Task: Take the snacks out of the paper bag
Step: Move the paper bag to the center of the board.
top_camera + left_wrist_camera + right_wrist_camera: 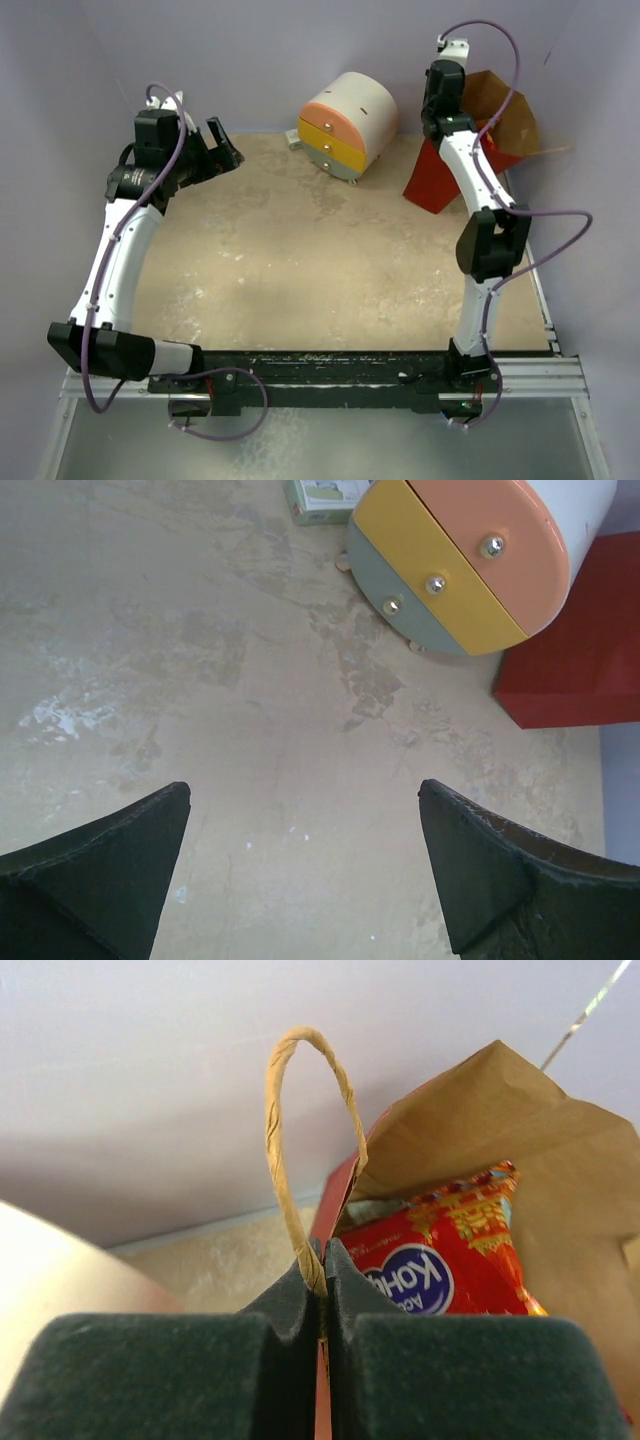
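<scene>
The paper bag (438,178) stood open at the far right of the table (300,270), near the round white cabinet (352,118), holding a red crisp packet (440,1260) (blue-white logo showing). The right gripper (322,1260) pinched its string handle (280,1130) between closed jaws; the left gripper (305,795) hung above the table, jaws spread.

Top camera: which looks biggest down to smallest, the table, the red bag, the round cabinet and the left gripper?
1. table
2. paper bag, only a little bigger than the next
3. cabinet
4. left gripper
</scene>
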You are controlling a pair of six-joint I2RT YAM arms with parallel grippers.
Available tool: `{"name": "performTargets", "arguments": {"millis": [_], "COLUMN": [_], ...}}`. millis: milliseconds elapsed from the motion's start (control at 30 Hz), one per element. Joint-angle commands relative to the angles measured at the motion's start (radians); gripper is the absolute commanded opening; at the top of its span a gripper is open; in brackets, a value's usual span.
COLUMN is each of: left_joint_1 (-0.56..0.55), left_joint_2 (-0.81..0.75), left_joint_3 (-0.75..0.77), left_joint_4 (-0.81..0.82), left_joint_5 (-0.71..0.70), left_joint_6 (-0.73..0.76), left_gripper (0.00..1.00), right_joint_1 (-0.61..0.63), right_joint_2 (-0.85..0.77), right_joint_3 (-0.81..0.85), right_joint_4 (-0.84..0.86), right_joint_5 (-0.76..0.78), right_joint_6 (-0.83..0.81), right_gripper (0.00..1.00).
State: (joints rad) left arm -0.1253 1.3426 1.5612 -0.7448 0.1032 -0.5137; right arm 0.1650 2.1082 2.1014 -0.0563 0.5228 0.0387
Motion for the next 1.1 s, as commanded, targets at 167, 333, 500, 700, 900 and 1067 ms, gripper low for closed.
{"name": "performTargets", "arguments": {"millis": [167,333,500,700,900,1067], "left_joint_1": [0.002,0.002,0.002,0.003,0.002,0.003], "left_joint_2": [-0.126,-0.238,-0.289,-0.309,-0.340,-0.334], "left_joint_3": [-0.052,-0.111,-0.128,-0.150,-0.213,-0.217], "left_joint_4": [0.001,-0.033,-0.058,-0.058,-0.022,-0.047], "left_joint_5": [0.145,0.159,0.195,0.211,0.242,0.299], "left_joint_6": [-0.119,-0.143,-0.166,-0.171,-0.219,-0.218], "left_gripper": [0.99,0.99,0.99,0.99,0.99,0.99], "right_joint_1": [0.007,0.012,0.129,0.354,0.504,0.562], "right_joint_2": [-0.375,-0.525,-0.688,-0.832,-0.869,-0.792], "right_joint_3": [-0.229,-0.368,-0.527,-0.672,-0.755,-0.680], "right_joint_4": [-0.124,-0.249,-0.332,-0.395,-0.403,-0.414], "right_joint_5": [-0.071,-0.228,-0.297,-0.282,-0.325,-0.450], "right_joint_6": [0.091,0.161,0.225,0.375,0.482,0.440], "right_gripper": [0.00,0.00,0.00,0.00,0.00,0.07]}}
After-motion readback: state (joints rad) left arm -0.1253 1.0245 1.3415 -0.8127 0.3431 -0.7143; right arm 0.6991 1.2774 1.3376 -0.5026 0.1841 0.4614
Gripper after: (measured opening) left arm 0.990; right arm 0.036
